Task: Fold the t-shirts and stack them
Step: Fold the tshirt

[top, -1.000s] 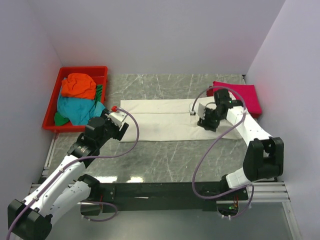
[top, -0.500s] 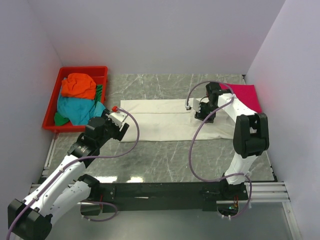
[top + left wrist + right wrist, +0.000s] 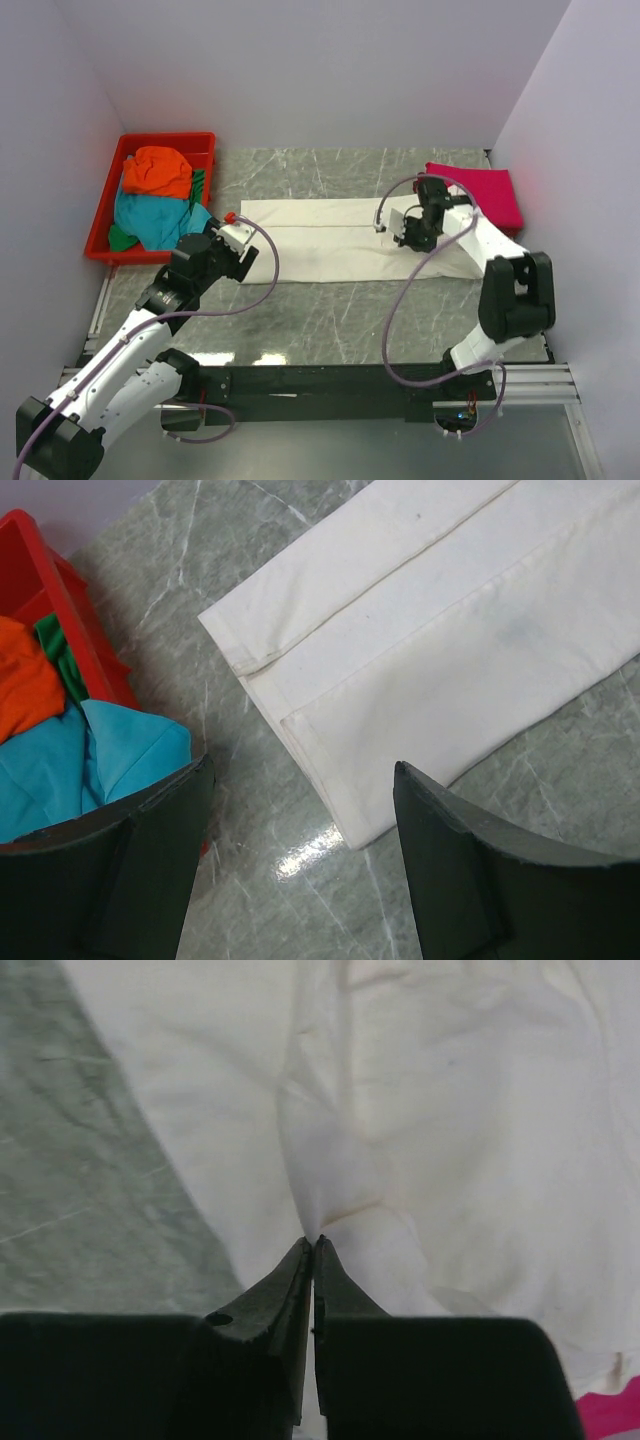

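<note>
Right pincer (image 3: pixel 313 1243): clamped on a pinch of cream-white t-shirt (image 3: pixel 480 1110).
Left pincer (image 3: pixel 302 775): wide apart, empty.
Advice: lift slowly, fold evenly.

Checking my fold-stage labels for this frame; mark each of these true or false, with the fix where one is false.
1. The right gripper is shut on a pinch of the cream-white shirt. True.
2. The left gripper is shut on cloth. False: it is open and holds nothing, over that shirt's left end.
3. The orange shirt lies in the red tray. True.
4. The magenta shirt is stacked on the cream-white shirt. False: it lies folded beside that shirt's right end.
</note>
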You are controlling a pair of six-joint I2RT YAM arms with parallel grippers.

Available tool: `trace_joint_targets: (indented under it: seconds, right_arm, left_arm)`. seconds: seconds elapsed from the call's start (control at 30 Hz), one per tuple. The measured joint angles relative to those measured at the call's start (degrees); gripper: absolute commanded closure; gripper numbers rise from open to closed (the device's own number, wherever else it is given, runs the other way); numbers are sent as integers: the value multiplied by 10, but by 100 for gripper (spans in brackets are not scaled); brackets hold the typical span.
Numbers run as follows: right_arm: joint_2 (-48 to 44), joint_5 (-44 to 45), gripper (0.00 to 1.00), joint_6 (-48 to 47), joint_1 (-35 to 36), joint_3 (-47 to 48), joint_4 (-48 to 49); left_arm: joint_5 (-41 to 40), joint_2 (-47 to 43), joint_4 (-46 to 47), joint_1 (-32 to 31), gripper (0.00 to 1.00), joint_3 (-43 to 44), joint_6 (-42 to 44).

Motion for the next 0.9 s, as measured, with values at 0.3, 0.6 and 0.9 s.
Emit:
trace_joint_targets:
  seconds: [0.3,0.6,0.9]
  right_arm:
    - [-151,-17,58,23,39,-211,-3]
    - [-131,-93,52,68,-24,-82,-30]
    - [34,-125,48,70,-38,54,-63]
  left_arm:
    - [1,6,0,0,23,0,0]
    - [2,10,0,0,23,0,0]
    - [3,9,0,0,23,0,0]
